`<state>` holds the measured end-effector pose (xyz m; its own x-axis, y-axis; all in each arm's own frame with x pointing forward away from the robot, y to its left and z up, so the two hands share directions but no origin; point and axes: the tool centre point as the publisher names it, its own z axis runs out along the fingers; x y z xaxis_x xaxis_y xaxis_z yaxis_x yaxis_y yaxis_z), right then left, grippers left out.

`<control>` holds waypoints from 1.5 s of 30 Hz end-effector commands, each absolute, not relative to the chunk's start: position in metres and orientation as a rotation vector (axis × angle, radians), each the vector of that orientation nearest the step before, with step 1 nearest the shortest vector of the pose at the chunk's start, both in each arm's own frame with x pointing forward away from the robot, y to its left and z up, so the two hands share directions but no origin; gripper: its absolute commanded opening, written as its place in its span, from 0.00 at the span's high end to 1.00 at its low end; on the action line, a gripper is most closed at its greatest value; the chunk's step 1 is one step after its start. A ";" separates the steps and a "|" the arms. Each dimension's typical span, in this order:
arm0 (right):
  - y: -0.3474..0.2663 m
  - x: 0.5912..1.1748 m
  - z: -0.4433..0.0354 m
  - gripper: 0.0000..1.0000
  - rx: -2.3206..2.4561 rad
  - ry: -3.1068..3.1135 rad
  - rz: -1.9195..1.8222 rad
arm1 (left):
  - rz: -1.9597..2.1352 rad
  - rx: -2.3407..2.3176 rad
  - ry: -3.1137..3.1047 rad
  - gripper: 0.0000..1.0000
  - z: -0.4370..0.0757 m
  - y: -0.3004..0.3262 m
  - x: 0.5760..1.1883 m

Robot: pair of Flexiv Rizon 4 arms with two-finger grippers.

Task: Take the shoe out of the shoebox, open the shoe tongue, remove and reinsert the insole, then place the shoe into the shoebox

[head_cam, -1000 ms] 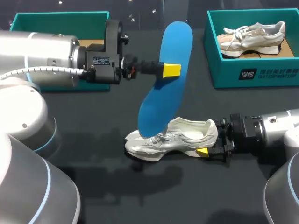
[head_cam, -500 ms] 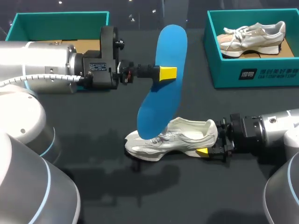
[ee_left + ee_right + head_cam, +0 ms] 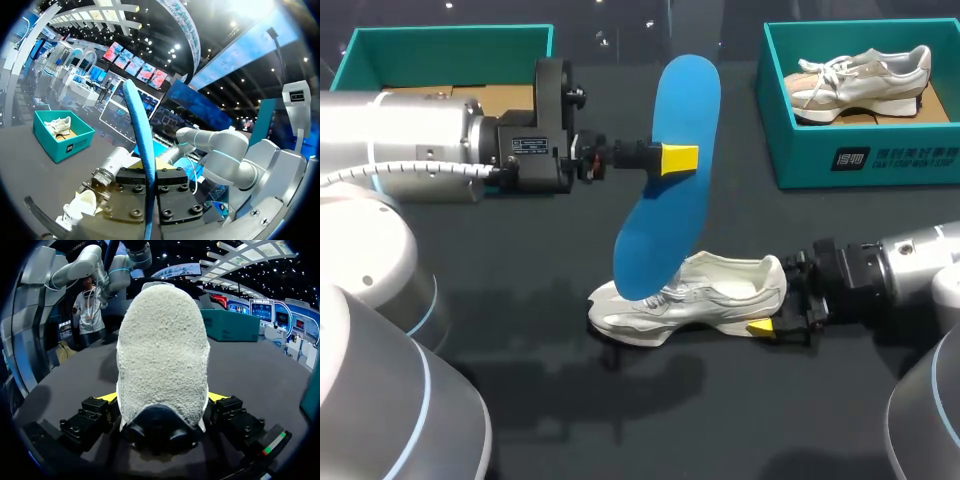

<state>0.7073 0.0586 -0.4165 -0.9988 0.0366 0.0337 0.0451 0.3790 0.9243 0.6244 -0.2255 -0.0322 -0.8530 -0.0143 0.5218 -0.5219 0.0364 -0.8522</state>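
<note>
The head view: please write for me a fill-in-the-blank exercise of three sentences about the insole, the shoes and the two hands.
1. The insole held upright by the left hand is ____ in colour.
2. The right hand grips the white shoe on the table at its ____.
3. In the teal shoebox at the far right lies a second ____.

Missing words: blue; heel; shoe.

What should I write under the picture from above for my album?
Left pincer holds the blue insole over the white shoe while the right pincer grips its heel.
</note>
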 end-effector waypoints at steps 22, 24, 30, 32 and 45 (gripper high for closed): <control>0.016 0.678 -0.345 0.00 -0.299 -2.870 -0.704 | 1.876 0.543 -1.949 1.00 -0.033 -0.227 0.624; 0.016 0.678 -0.345 0.00 -0.299 -2.870 -0.704 | 1.876 0.543 -1.949 1.00 -0.033 -0.227 0.624; 0.016 0.678 -0.345 0.00 -0.299 -2.870 -0.704 | 1.876 0.543 -1.949 1.00 -0.033 -0.227 0.624; 0.016 0.678 -0.345 0.00 -0.299 -2.870 -0.704 | 1.876 0.543 -1.949 1.00 -0.033 -0.227 0.624; 0.038 0.691 -0.329 0.00 -0.431 -2.910 -0.245 | 1.876 0.543 -1.949 1.00 -0.033 -0.227 0.624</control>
